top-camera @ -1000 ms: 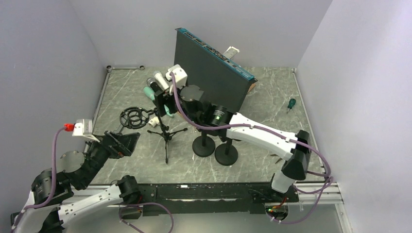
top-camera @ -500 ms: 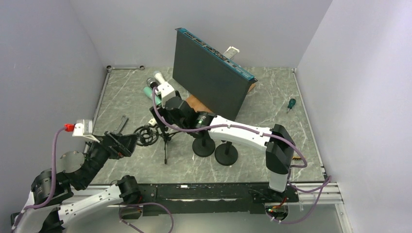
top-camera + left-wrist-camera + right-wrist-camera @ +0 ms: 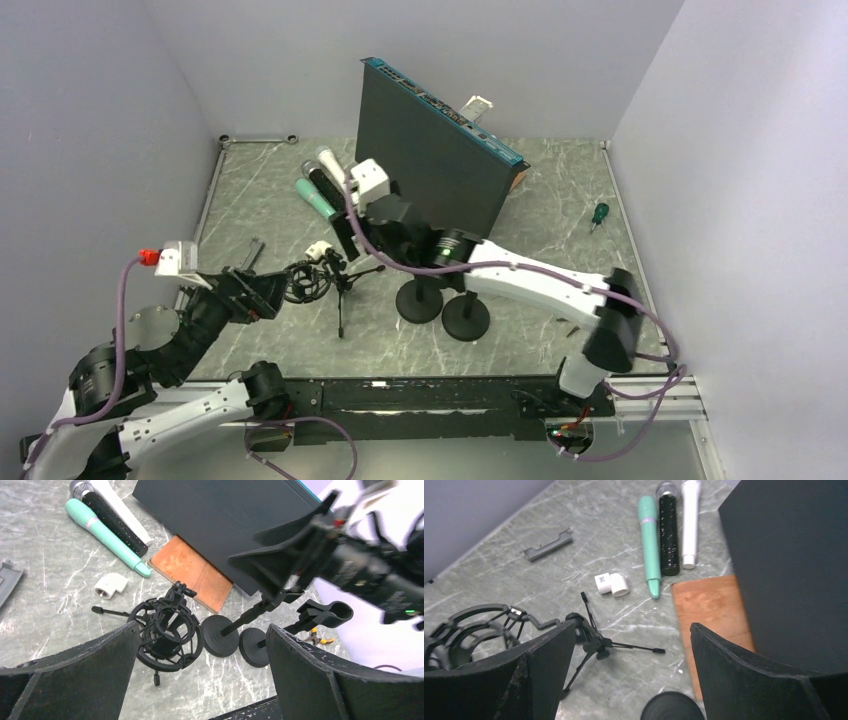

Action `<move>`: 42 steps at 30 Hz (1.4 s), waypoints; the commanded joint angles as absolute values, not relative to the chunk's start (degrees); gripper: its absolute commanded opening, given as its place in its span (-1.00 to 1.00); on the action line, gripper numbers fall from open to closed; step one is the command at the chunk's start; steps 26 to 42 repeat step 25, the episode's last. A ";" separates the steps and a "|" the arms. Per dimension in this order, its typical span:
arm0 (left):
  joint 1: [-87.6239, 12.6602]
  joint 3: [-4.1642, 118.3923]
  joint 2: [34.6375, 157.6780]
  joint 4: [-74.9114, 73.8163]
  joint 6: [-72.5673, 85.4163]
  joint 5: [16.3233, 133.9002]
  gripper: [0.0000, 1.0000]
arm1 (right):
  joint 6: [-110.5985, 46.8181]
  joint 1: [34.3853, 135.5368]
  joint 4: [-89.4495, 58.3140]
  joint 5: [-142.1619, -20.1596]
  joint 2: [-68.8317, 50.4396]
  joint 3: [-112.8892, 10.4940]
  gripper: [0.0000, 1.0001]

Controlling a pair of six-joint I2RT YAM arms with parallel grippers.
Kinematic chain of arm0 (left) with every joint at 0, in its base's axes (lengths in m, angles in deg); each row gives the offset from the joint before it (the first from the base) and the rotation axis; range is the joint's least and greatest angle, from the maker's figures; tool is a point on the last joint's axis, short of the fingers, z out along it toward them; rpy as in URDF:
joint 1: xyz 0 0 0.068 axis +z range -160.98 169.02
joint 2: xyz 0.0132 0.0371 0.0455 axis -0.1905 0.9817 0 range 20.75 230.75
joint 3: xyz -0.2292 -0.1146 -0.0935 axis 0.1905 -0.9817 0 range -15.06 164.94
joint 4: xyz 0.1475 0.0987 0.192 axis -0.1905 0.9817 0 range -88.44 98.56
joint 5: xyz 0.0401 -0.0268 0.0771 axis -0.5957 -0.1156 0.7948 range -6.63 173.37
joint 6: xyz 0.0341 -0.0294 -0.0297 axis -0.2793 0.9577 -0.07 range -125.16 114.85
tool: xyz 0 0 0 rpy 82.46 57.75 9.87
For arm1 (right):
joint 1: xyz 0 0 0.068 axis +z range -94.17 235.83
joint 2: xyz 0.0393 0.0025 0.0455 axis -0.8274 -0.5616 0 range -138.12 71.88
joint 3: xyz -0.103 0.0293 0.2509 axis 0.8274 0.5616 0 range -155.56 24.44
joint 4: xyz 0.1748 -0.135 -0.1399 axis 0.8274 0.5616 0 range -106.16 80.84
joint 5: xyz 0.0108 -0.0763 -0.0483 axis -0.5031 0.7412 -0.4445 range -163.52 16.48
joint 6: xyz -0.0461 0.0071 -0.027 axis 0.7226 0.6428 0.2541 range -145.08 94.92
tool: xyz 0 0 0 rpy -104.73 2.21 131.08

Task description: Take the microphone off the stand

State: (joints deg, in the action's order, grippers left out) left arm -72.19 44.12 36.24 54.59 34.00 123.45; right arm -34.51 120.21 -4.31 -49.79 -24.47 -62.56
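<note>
Three microphones lie side by side on the table at the back left: a teal one [image 3: 317,200] [image 3: 650,550] [image 3: 107,535], a black one [image 3: 669,530] and a white one [image 3: 689,520]. The small black tripod stand [image 3: 342,285] [image 3: 591,640] carries a ring-shaped shock mount [image 3: 305,282] [image 3: 165,632] [image 3: 469,632] tipped to its left; I see no microphone in it. My right gripper [image 3: 345,238] [image 3: 631,627] hangs open and empty above the tripod, just in front of the microphones. Also open and empty, the left gripper [image 3: 268,295] [image 3: 202,627] is close to the mount's left side.
A tall black panel [image 3: 430,150] stands behind, with a copper board [image 3: 709,615] at its foot. Two round-based black stands [image 3: 420,300] [image 3: 465,318] sit right of the tripod. A white fitting [image 3: 611,584], a grey bar [image 3: 547,545] and a green screwdriver [image 3: 598,215] lie around.
The right gripper came down a little, empty, and opened slightly wider. The shock mount swung down toward the front. The left gripper edged toward it.
</note>
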 commanded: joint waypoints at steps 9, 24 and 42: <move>-72.34 54.58 57.09 33.71 13.67 118.73 0.98 | -38.24 118.28 7.71 -33.06 13.79 -46.41 1.00; -72.09 53.43 62.03 25.01 12.37 116.21 0.98 | -41.15 118.23 11.01 -33.42 43.94 -35.53 1.00; -72.07 52.81 61.17 25.50 13.11 116.57 0.98 | -41.32 118.24 10.46 -33.48 45.32 -34.78 1.00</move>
